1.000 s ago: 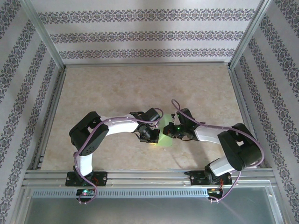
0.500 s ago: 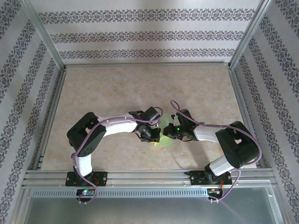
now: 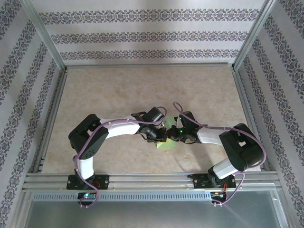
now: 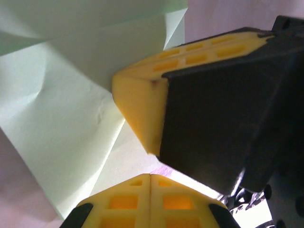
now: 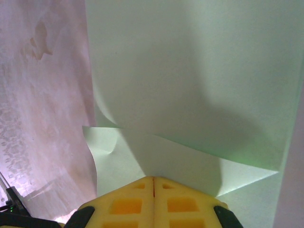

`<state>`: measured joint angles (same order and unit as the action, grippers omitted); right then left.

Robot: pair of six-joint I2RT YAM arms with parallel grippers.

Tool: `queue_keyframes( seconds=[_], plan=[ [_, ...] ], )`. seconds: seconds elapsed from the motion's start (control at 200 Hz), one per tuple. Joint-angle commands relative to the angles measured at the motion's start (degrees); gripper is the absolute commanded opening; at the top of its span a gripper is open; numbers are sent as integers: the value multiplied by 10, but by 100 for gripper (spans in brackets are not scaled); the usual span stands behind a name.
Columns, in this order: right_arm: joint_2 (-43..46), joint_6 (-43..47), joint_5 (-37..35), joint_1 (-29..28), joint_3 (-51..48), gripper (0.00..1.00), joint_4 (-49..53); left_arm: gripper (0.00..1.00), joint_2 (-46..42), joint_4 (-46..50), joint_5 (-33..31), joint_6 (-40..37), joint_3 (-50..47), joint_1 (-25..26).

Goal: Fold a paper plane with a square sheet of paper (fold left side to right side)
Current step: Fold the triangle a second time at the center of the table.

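Patterned walls (image 3: 142, 35) boxed in a smooth, marbled tabletop (image 3: 118, 90) (slippery under paper, I judged). Near its front middle the left gripper (image 3: 160, 136) and right gripper (image 3: 173, 135) sat tip to tip, each with pads pressed together. Whether either pinched paper I could not tell. Between them lay the square sheet of paper (image 3: 166, 144), partly folded. It looked light, limp and easily creased, best taken at a free edge.

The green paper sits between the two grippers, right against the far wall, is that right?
No. The light green paper does sit between the left gripper and right gripper, but on the near half of the table, well clear of the back wall; the top external view shows it.
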<state>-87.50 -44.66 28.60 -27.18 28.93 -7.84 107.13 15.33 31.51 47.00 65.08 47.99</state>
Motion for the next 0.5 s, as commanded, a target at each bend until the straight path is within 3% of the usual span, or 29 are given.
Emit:
queue_keyframes(
  seconds=[0.0,0.495],
  plan=[
    [-14,8,-23,-5,-19,0,27,0,20,-25,7,12,4,-4],
    [-15,7,-21,-5,-20,0,27,0,46,-63,-7,30,-11,-15]
  ],
)
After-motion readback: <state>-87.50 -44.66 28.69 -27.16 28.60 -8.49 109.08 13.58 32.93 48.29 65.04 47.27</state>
